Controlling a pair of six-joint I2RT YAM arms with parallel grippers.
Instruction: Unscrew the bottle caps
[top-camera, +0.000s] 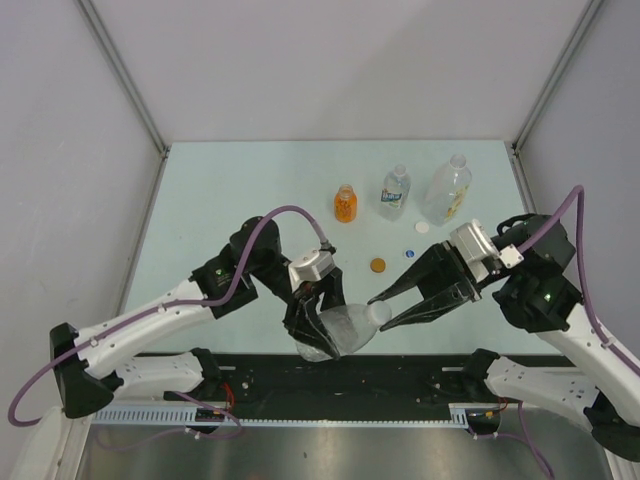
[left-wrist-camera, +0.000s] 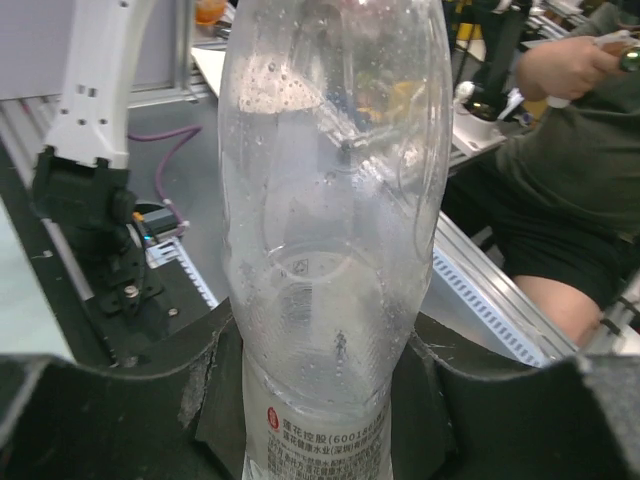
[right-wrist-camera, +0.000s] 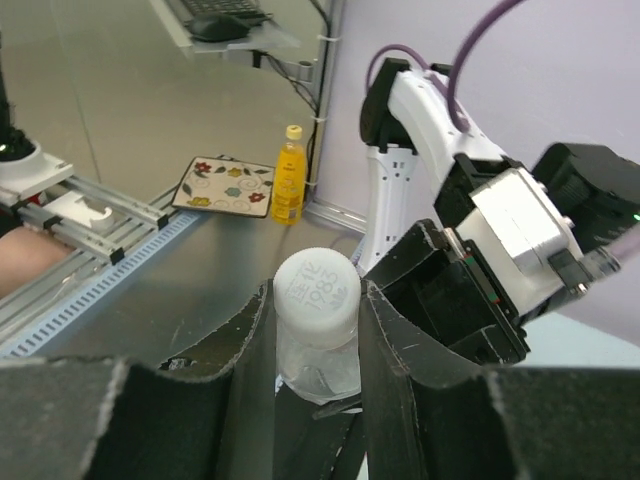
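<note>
The left jaws squeezed the clear bottle (top-camera: 345, 328), tipped sideways near the front edge of the bench (top-camera: 230, 200). The right jaws pinched its white cap (right-wrist-camera: 317, 290). I thought the left should hold firm while the right turned evenly.

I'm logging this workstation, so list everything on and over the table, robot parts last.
held bottle: one, clear, tilted between both arms at the near edge.
fitted cap: one, white, on the held bottle's neck.
orange bottle: one, orange, standing far centre.
blue-labelled bottle: one, clear, right of the orange bottle.
large bottle: one, clear, rightmost in that row.
loose caps: three, white, blue, orange-brown, on the table before the row.
table: one, pale green.
left arm: one, white and black, jaws shut on the held bottle's body.
right arm: one, white and black, jaws shut on the fitted cap.
</note>
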